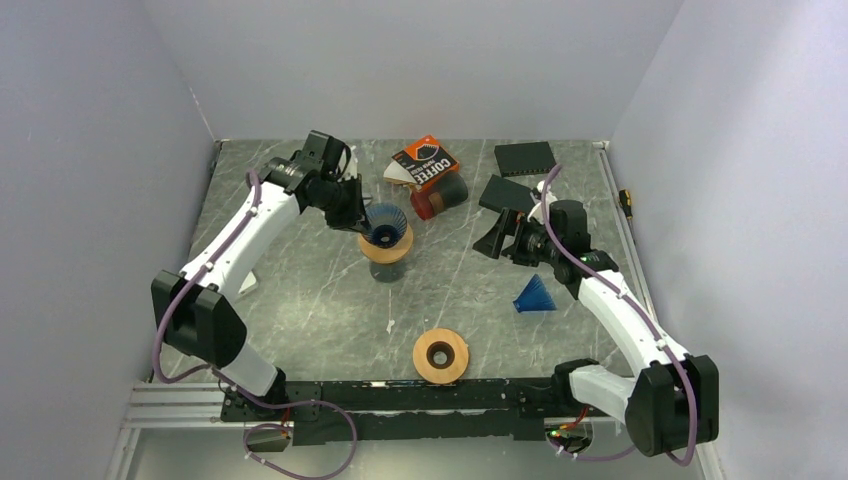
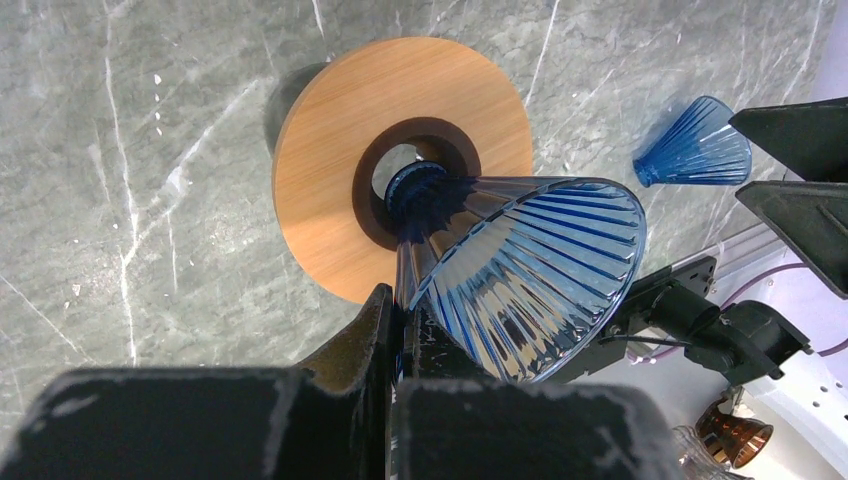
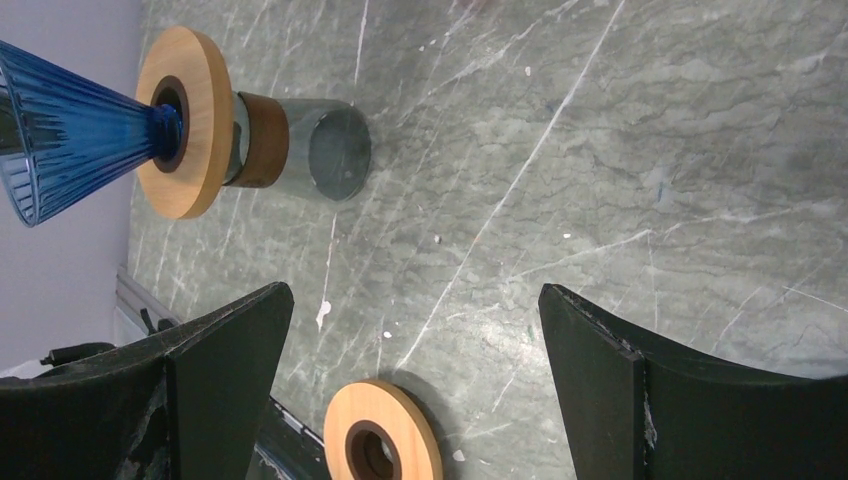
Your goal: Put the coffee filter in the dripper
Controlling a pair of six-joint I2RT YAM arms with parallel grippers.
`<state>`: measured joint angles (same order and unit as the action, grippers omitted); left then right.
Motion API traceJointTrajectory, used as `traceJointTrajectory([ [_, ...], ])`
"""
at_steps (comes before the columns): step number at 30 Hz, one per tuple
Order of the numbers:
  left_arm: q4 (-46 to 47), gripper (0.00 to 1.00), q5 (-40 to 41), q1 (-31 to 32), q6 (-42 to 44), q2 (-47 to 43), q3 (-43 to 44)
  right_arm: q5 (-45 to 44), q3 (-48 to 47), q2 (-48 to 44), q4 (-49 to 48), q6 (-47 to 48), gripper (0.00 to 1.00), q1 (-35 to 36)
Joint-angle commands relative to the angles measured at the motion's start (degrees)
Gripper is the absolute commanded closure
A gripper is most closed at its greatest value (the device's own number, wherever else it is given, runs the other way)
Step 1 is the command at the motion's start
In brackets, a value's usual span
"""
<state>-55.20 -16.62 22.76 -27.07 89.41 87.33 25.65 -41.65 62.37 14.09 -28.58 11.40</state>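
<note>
1. Presently the dripper [image 1: 385,224], a blue ribbed funnel, stands mouth-up near mid-table. Its tip sits in the hole of a wooden ring [image 2: 330,170], and the ring rests on a glass [image 3: 325,150].
2. Pressed together, the left claw [image 2: 400,312] pinches the dripper's thin rim wall on the side nearest its own arm.
3. Spread wide, the right claw [image 3: 415,300] holds nothing and hangs over bare table [image 3: 620,130], well to the right of the dripper.
4. No filter shows inside the dripper; from above, its bowl looks dark and bare.
5. A pack [image 1: 427,160] marked COFFEE lies beyond the dripper at the far side, beside a brown jar [image 1: 441,196]. The pale sheets [image 1: 399,172] at the pack's left end are probably the filters. Neither claw touches them.
6. Also on the table are a second blue cone [image 1: 535,295] near the right arm and a spare ring [image 1: 441,356] at the near edge.
7. Progress, as a judgement, is early. The dripper is seated and steadied, which is preparation only. Taking a filter from the pack, carrying it over and seating it in the funnel all remain. The free right claw seems the likely one for that.
</note>
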Motion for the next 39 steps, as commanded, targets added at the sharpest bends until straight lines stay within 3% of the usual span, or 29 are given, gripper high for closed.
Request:
traceJointTrajectory([
  [1,2.4,1.00,-0.2,-0.3,0.3,0.5,-0.1,-0.9,-2.7,0.5,-0.9,-0.1,0.00,0.7],
  [6,2.2,0.98,2.7,-0.3,0.4,1.3,-0.2,-1.3,-3.1,0.7,-0.7,0.1,0.00,1.3],
  [9,2.4,0.90,3.7,-0.4,0.4,1.3,-0.4,-1.1,-3.4,1.0,-0.7,0.1,0.00,1.5],
  [14,2.6,0.66,3.1,-0.6,0.9,1.6,0.3,-1.0,-4.0,1.6,-0.7,0.2,0.00,2.3],
  [18,3.8,0.34,1.7,-0.7,0.8,0.0,0.3,0.0,-5.6,3.0,-0.7,0.5,0.00,3.2],
  [21,4.5,0.21,1.9,-0.9,0.8,-1.8,0.1,0.8,-6.9,4.0,-1.6,0.5,0.00,4.6],
  [29,8.8,0.11,-5.8,-4.6,1.6,-5.6,-4.1,5.9,-13.4,10.7,-6.6,-1.3,0.02,9.9],
  [39,17.0,0.19,-18.2,-9.5,0.1,-8.3,-12.5,12.1,-23.7,23.4,-13.9,-7.6,0.19,14.4],
])
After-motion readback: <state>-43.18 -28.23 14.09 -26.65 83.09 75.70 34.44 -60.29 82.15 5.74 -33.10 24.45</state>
